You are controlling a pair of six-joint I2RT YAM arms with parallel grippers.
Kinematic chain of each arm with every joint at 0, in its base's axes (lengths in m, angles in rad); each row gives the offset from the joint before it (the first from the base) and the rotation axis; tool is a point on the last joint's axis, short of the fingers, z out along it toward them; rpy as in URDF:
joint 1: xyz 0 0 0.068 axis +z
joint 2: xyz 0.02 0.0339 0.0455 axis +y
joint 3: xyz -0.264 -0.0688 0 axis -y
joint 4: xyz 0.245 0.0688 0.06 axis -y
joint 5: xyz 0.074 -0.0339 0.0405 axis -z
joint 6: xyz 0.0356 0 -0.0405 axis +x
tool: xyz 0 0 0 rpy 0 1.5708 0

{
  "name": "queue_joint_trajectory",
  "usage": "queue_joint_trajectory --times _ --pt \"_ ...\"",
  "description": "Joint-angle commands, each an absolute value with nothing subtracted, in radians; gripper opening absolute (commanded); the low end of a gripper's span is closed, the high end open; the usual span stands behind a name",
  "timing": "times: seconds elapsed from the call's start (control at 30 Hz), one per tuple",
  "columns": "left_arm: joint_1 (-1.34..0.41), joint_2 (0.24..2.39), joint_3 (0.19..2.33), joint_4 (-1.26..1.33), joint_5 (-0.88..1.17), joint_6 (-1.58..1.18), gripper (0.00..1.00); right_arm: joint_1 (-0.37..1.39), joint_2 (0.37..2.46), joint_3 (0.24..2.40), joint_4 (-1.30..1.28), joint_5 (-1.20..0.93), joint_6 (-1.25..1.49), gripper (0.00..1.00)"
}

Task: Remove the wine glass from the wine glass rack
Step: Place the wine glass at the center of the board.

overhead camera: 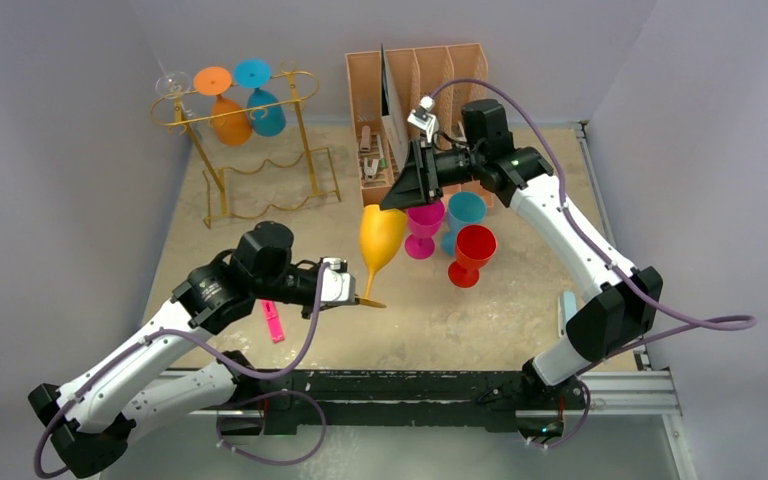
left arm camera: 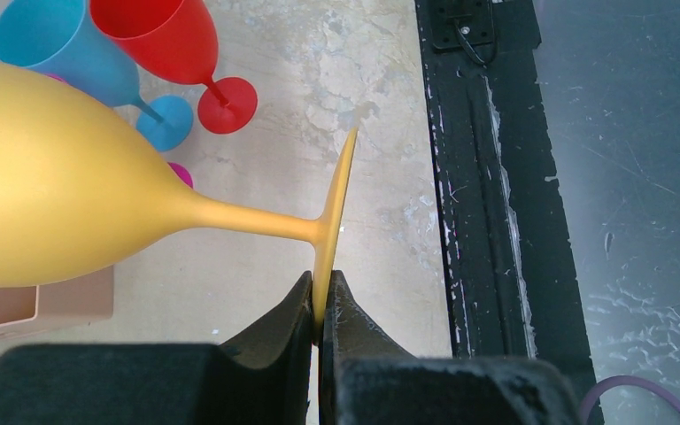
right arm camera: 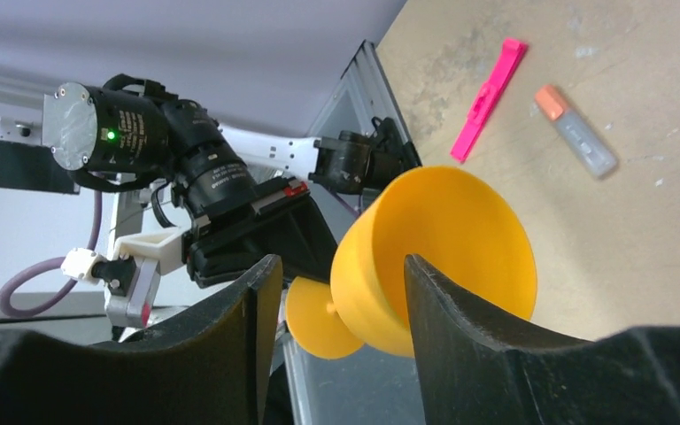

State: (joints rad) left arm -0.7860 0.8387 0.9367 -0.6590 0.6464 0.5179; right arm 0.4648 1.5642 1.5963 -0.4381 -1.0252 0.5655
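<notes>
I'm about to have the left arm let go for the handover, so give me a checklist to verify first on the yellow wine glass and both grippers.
1. Is the left gripper clamped on the foot of the yellow wine glass: ok.
2. Does the right gripper straddle the glass's bowl: ok.
3. Are the right fingers pressing the bowl on both sides: not ok, a gap shows beside one finger.
4. Is the glass clear of the gold wine glass rack: ok, it is well away.
5. Is there room between the bowl and the standing pink glass: cannot tell, they look very close in the top view.
</notes>
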Motion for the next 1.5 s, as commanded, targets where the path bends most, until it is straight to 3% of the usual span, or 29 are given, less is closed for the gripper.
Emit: queue_joint_trajectory --times 0.0,0.2,0.43,0.87,1.2,1.3,1.47 --pt "-0.789 0.847 0.991 -0.651 0.664 0.565 0.0 0.478 1.573 1.592 -0.537 -1.095 0.498 0.55" --pt "-0.789 0.894 1.021 -0.681 0.653 0.597 0.0 0.482 1.558 1.574 -0.526 -1.128 0.497 0.53" --pt "-0.788 0.889 1.026 -0.674 0.632 0.602 0.0 0.481 1.538 1.533 -0.472 -1.163 0.56 0.41" --pt "-0.79 0.902 1.049 -0.709 0.63 0.613 0.0 0.482 1.515 1.524 -0.457 -1.178 0.58 0.38" --pt "-0.789 0.906 1.062 -0.74 0.612 0.624 0.0 0.482 1.515 1.52 -0.418 -1.216 0.629 0.21" --pt "-0.789 0.912 1.058 -0.742 0.59 0.619 0.0 0.482 1.513 1.515 -0.396 -1.238 0.646 0.2" --pt "-0.79 0.91 1.039 -0.729 0.583 0.63 0.0 0.482 1.505 1.491 -0.325 -1.254 0.699 0.29"
